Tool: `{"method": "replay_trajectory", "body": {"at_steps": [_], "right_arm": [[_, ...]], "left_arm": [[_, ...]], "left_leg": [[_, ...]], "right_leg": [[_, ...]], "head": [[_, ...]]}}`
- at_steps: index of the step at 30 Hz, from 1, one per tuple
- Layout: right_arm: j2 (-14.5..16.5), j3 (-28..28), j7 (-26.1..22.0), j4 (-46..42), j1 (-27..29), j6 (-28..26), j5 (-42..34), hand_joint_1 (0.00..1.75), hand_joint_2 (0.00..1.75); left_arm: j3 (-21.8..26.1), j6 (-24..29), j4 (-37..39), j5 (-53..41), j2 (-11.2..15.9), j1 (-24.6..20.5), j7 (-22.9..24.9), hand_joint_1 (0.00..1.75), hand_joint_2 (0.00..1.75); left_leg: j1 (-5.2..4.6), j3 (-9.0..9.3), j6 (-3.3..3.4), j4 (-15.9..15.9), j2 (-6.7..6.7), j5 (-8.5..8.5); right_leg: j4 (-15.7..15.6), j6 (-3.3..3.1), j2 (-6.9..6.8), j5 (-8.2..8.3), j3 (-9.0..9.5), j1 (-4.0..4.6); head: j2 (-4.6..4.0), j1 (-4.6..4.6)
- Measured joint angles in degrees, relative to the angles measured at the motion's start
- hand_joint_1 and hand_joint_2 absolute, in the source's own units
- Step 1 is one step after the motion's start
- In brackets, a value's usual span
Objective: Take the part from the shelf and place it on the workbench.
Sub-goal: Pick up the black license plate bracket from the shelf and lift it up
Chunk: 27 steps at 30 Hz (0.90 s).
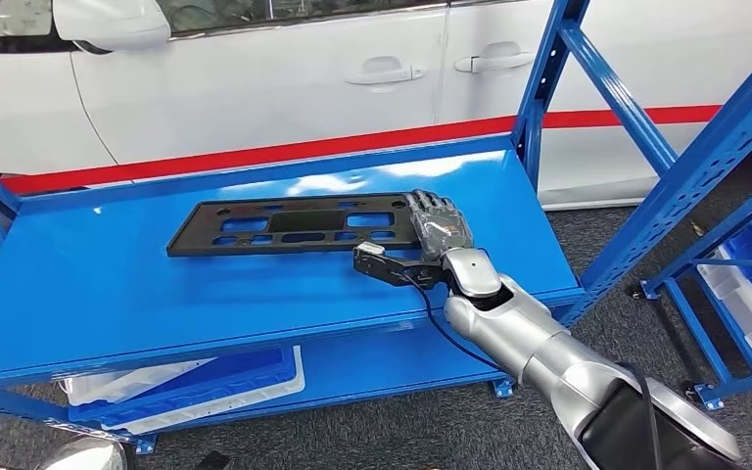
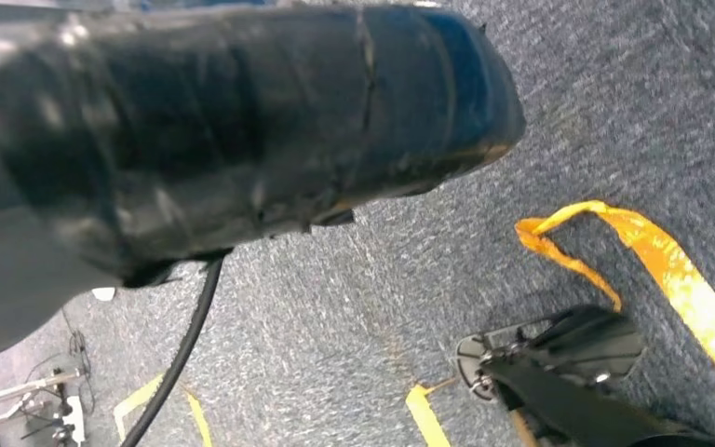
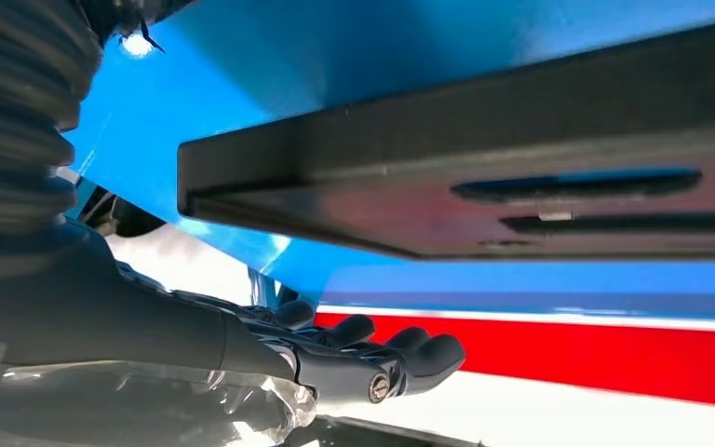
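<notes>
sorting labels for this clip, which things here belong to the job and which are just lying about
Part of the job:
- black part, a flat slotted panel lying on the shelf
- blue shelf
- right robot hand, at the part's near end, fingers extended

Just lying about:
- white car behind the shelf
- blue and white trays on the lower level
- yellow strap on the carpet

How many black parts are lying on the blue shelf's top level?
1. The black part lies flat on the blue shelf, and the right hand is at its right end. None seems hidden.
</notes>
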Motion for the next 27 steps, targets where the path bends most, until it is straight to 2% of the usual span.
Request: {"method": "replay_trajectory", "body": {"at_steps": [1,2,4,5,7,9,10,11,13,14,15,16,17,18,19,20,21,22,24,26,27], "right_arm": [[0.01,0.0,0.05,0.01,0.06,0.07,0.02,0.0,1.75],[0.03,0.0,0.09,0.01,0.08,0.07,0.07,0.0,1.75],[0.08,0.01,0.16,0.01,0.01,0.07,0.19,0.0,1.75],[0.1,0.01,0.19,0.01,0.0,0.07,0.22,0.0,1.75],[0.11,-0.01,0.25,0.02,-0.01,0.11,0.24,0.0,1.75],[0.11,0.0,0.38,-0.01,-0.05,0.34,0.22,0.0,1.75],[0.11,0.01,0.46,-0.03,-0.13,0.57,0.2,0.0,1.75],[0.11,0.01,0.54,-0.05,-0.18,0.88,0.15,0.0,1.75],[0.11,0.0,0.57,-0.06,-0.09,1.45,0.02,0.0,1.75],[0.12,0.0,0.57,-0.06,0.05,1.74,-0.1,0.0,1.75],[0.14,0.01,0.53,-0.06,0.19,2.02,-0.36,0.0,1.75],[0.16,0.01,0.43,-0.06,0.25,2.37,-0.77,0.0,1.75],[0.2,0.02,0.26,-0.06,0.25,2.81,-1.37,0.06,1.75],[0.28,0.02,0.04,-0.05,0.2,3.28,-2.08,0.42,1.75],[0.42,0.02,-0.16,-0.07,0.12,3.76,-2.74,0.85,1.75],[0.6,0.02,-0.32,-0.09,0.08,4.16,-3.33,1.28,1.75],[0.77,0.01,-0.42,-0.11,0.06,4.41,-3.73,1.66,1.75],[0.9,0.01,-0.46,-0.13,0.04,4.6,-4.01,1.73,1.75],[1.02,0.01,-0.47,-0.18,0.0,5.01,-4.39,1.72,1.75],[1.1,0.02,-0.45,-0.27,-0.1,5.38,-4.72,1.7,1.75],[1.14,0.02,-0.39,-0.31,-0.13,5.42,-4.77,1.7,1.75]], "left_arm": [[0.0,0.02,0.0,0.0,-0.01,0.03,0.01,0.0,0.0],[0.0,0.05,0.0,0.0,0.01,0.03,0.02,0.0,0.0],[-0.01,0.19,0.0,0.0,0.05,-0.05,0.03,0.0,0.0],[-0.01,0.26,0.0,0.0,0.07,-0.12,0.04,0.0,0.0],[-0.03,0.54,0.0,0.0,0.07,-0.19,0.01,0.0,0.0],[-0.04,1.08,0.0,0.0,0.06,-0.1,-0.31,0.0,0.0],[-0.04,1.36,0.0,0.0,0.06,-0.08,-0.54,0.0,0.0],[-0.04,1.57,0.0,0.0,0.06,-0.11,-0.74,0.0,0.0],[-0.04,1.79,0.0,0.0,0.05,-0.21,-0.99,0.0,0.0],[-0.04,1.85,0.0,0.0,0.05,-0.21,-1.1,0.0,0.0],[-0.04,1.9,0.0,0.01,0.03,-0.18,-1.21,0.0,0.0],[-0.05,1.98,0.0,0.07,0.01,-0.14,-1.33,0.0,0.0],[-0.05,2.2,0.0,0.23,-0.01,-0.1,-1.44,0.0,0.0],[-0.06,2.54,0.0,0.41,-0.03,-0.08,-1.53,0.0,0.0],[-0.07,3.01,0.0,0.66,-0.04,-0.12,-1.62,0.0,0.0],[-0.07,3.5,0.0,0.87,-0.04,-0.18,-1.7,0.0,0.0],[-0.07,3.85,0.0,0.98,-0.03,-0.22,-1.78,0.0,0.0],[-0.07,4.05,0.0,1.07,-0.03,-0.27,-1.85,0.0,0.0],[-0.07,4.08,0.0,1.11,-0.02,-0.22,-2.05,0.0,0.0],[-0.07,3.98,0.0,1.16,-0.03,-0.25,-2.48,0.0,0.0],[-0.08,3.95,0.0,1.16,-0.04,-0.26,-2.75,0.0,0.0]], "left_leg": [[-0.02,0.65,0.23,-2.22,0.0,1.95],[-0.09,2.2,0.6,-6.11,0.0,4.46],[-0.45,5.52,1.36,-13.43,-0.01,7.53],[-0.64,6.42,1.62,-15.35,-0.02,7.85],[-0.8,6.94,1.91,-16.44,-0.05,7.41],[-0.45,7.62,2.23,-17.23,-0.02,7.43],[-0.27,8.07,2.45,-17.68,0.01,7.46],[-0.12,8.45,2.65,-17.96,0.03,7.44],[-0.13,8.78,2.94,-17.94,0.03,7.12],[-0.13,8.91,2.98,-17.84,0.01,6.9],[-0.13,9.09,2.97,-17.7,-0.03,6.65],[-0.11,9.33,2.91,-17.54,-0.08,6.36],[-0.09,9.66,2.78,-17.3,-0.13,5.96],[-0.11,9.9,2.57,-17.05,-0.19,5.52],[-0.19,9.97,2.32,-16.67,-0.23,5.13],[-0.27,9.92,2.03,-16.41,-0.24,4.87],[-0.35,9.77,1.79,-16.3,-0.24,4.77],[-0.38,9.69,1.61,-16.22,-0.23,4.75],[-0.31,9.61,1.23,-15.91,-0.17,4.27],[-0.18,8.07,0.67,-12.3,-0.05,2.22],[-0.1,6.41,0.37,-8.86,0.01,0.72]], "right_leg": [[0.0,0.0,0.04,-0.2,0.3,0.07],[-0.02,0.04,0.08,-0.42,0.64,0.14],[-0.04,0.3,0.16,-0.83,1.1,0.35],[-0.09,0.5,0.18,-0.94,1.15,0.41],[-0.34,1.04,0.2,-1.05,1.21,0.47],[0.08,1.67,0.08,-1.59,1.19,0.47],[1.49,1.95,0.02,-2.43,0.62,0.5],[4.16,2.13,-0.04,-3.75,-0.67,0.48],[11.64,2.34,-0.06,-6.65,-4.76,0.45],[14.41,2.42,-0.07,-7.13,-6.54,0.37],[15.27,2.48,-0.08,-6.47,-7.44,0.27],[13.84,2.49,-0.1,-4.72,-7.17,0.17],[10.44,2.46,-0.12,-2.21,-5.9,0.08],[6.87,2.36,-0.14,-0.32,-4.35,0.06],[3.61,2.2,-0.13,0.88,-2.9,0.08],[1.61,1.98,-0.08,1.33,-2.01,0.15],[1.05,1.74,-0.02,0.97,-1.73,0.27],[0.73,1.46,0.04,0.86,-1.65,0.33],[0.52,0.9,0.04,0.79,-1.36,0.18],[0.15,0.38,-0.04,0.72,-0.85,-0.07],[0.11,0.21,-0.07,0.65,-0.71,-0.05]], "head": [[0.0,0.0],[0.0,0.01],[0.0,0.03],[0.0,0.04],[0.0,0.04],[0.0,0.15],[0.0,0.23],[0.0,0.33],[0.0,0.42],[0.0,0.42],[0.0,0.43],[0.0,0.43],[0.0,0.43],[0.0,0.43],[0.0,0.41],[0.0,0.35],[0.0,0.32],[0.0,0.3],[0.0,0.28],[0.0,0.1],[0.0,0.01]]}}
